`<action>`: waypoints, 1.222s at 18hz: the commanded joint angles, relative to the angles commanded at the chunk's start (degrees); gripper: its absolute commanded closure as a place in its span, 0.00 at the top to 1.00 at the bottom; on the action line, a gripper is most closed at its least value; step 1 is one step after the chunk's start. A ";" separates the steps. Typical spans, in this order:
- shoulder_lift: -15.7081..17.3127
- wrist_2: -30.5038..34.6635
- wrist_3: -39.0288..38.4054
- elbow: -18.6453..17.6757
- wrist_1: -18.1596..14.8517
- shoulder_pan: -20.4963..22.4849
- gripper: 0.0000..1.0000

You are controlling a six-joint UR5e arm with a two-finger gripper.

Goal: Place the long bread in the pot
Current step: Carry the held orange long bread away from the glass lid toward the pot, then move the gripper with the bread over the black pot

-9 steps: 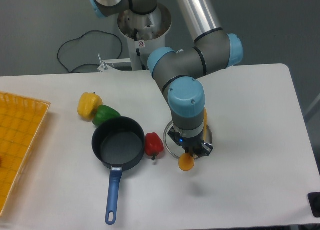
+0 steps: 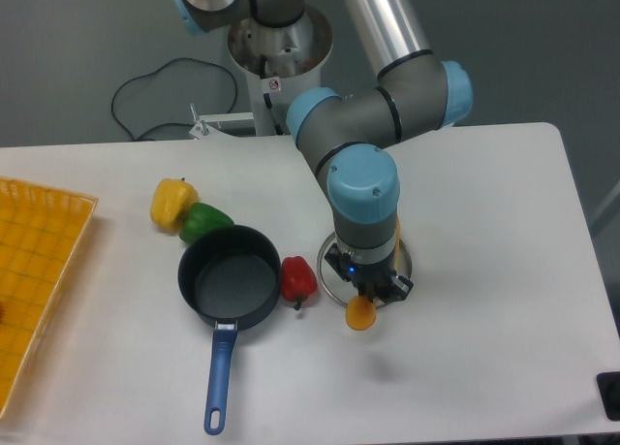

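Note:
The long bread (image 2: 360, 314) shows as a round orange disc seen end-on, hanging just under my gripper (image 2: 371, 292), which is shut on it above the table. Most of the loaf's length is hidden behind the wrist, with a thin orange strip showing at the wrist's right side. The pot (image 2: 229, 276) is a small black saucepan with a dark interior and a long blue handle (image 2: 220, 377) pointing toward the front edge. It sits about a pot's width to the left of my gripper and holds nothing.
A red pepper (image 2: 298, 280) lies between the pot and my gripper. A yellow pepper (image 2: 171, 202) and a green pepper (image 2: 204, 219) sit behind the pot. A round glass lid (image 2: 329, 269) lies under the wrist. A yellow tray (image 2: 34, 270) fills the left edge.
The gripper and the bread have stayed in place; nothing else has moved.

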 joint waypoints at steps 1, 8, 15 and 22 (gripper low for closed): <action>0.00 -0.09 -0.09 0.00 0.00 0.00 0.10; 3.16 -4.38 -1.66 -0.70 -0.70 0.61 0.10; 5.89 -7.73 -7.37 -1.85 -2.28 -0.17 0.10; 6.85 -10.55 -17.05 -2.81 -2.37 -4.57 0.10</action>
